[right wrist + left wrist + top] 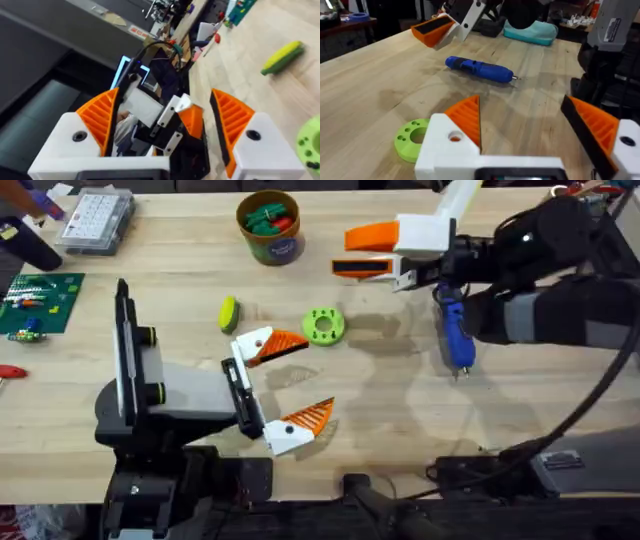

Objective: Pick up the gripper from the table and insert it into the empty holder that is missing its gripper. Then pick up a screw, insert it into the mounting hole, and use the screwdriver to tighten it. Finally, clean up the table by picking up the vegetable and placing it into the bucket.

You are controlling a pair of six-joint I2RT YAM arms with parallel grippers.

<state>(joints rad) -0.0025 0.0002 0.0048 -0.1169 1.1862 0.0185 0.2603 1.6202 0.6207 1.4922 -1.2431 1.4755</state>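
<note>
Overhead, my left gripper [283,385] has its orange ribbed fingers spread wide, empty, with bare light wooden table [400,410] ahead. My right gripper [372,252], also spread and empty, hovers near the far edge beside the orange-tan bucket [269,226]. A blue screwdriver [455,332] lies below it.

no readable text, labels too small
</note>
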